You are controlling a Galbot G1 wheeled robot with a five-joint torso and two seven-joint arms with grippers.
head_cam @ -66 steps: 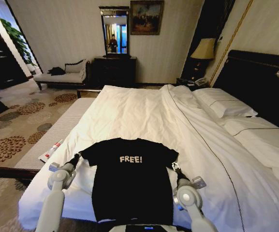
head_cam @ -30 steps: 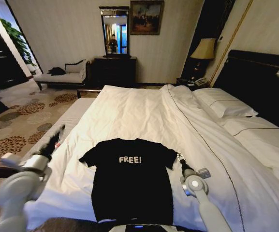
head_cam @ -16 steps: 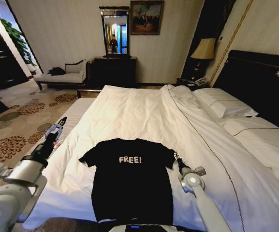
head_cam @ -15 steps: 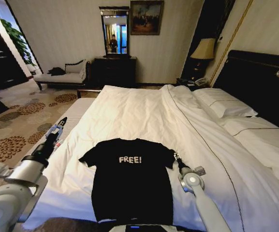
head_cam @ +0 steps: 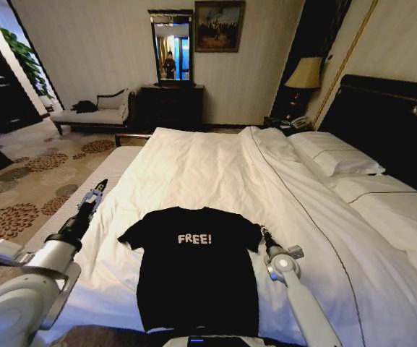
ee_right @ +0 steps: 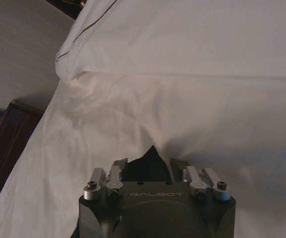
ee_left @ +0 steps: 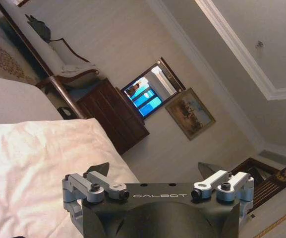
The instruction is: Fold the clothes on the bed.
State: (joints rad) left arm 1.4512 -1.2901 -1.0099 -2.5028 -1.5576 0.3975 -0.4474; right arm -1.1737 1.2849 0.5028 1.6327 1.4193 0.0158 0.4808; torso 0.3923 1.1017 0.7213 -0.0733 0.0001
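T-shirt (head_cam: 196,269) lies flat on the bed (head_cam: 215,170), lettering up, at the near edge of the white duvet. Its long axis runs from the near edge toward the far end: collar points away, hem toward the robot, sleeves spread to either side.

Left tool (head_cam: 92,198) is raised over the bed's left edge, well apart from the shirt, fingers spread wide with nothing between them.

Right tool (head_cam: 265,236) sits low at the shirt's right sleeve; in the right wrist view its fingers (ee_right: 120,166) stand narrowly apart with the black sleeve tip (ee_right: 148,167) between them; whether they pinch it, cannot tell.
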